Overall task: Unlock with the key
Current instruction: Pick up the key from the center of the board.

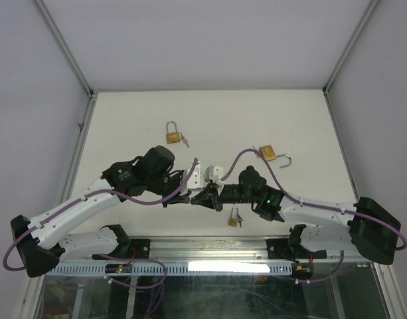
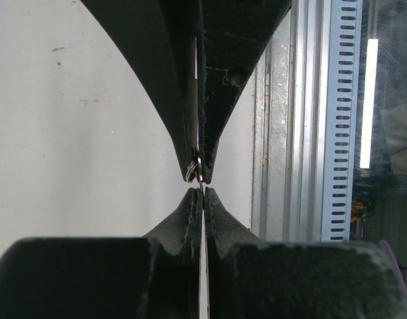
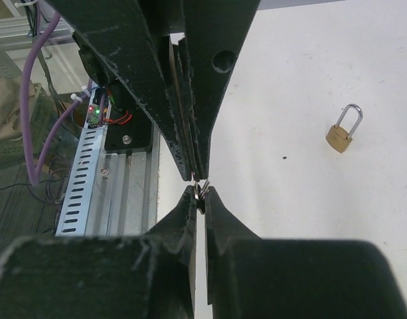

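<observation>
The white desk (image 1: pixel 210 113) is carrying three brass padlocks. The left arm (image 1: pixel 77 203) and right arm (image 1: pixel 316 214) are reaching inward and meeting near its middle. The far padlock (image 1: pixel 171 133) is lying beyond the left arm, with its shackle closed and pointing away from the bases. The open padlock (image 1: pixel 273 154) is lying beyond the right arm, its shackle swung out to the right. The near padlock (image 1: pixel 234 218) is sitting just beside the right arm on the base side, its long axis running roughly near to far. It is the lock closest to where the arms are meeting, and the right arm is plainly the nearer one to it. The left tool (image 2: pixel 202 194) and the right tool (image 3: pixel 200 197) are pressing tip to tip, both clenched. The key (image 2: pixel 196 170) is being pinched right at that junction, clear of the desk, with only its small ring showing. Both tools appear to be gripping it, but the blade is hidden, so I cannot tell which way it is pointing.
</observation>
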You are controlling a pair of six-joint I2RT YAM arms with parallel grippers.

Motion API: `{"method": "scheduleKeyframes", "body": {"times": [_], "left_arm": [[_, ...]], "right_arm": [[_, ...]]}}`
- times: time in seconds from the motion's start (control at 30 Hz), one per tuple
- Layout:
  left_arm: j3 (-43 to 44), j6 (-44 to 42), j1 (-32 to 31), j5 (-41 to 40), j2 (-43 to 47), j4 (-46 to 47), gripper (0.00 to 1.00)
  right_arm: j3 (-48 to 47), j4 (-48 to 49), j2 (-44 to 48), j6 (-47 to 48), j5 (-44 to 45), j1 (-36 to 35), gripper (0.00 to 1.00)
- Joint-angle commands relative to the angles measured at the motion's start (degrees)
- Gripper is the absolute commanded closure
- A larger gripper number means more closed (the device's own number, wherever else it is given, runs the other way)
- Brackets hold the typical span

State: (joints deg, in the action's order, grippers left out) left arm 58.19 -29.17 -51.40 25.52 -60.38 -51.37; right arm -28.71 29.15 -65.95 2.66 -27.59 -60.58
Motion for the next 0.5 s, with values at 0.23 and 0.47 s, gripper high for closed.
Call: {"method": "scheduleKeyframes", "body": {"times": [0.23,0.47], "left_arm": [[0.39,0.03,-0.25,1.73,0.79,-0.36,1.00],[0.69,-0.17,-0.20,0.90,0.35,-0.39,1.00]], "right_arm": [[-4.89,-7.96,3.88,5.84,2.33,-0.18,0.60],[-6.17,-8.32,3.13,8.50,-3.08,-0.22,0.55]]}}
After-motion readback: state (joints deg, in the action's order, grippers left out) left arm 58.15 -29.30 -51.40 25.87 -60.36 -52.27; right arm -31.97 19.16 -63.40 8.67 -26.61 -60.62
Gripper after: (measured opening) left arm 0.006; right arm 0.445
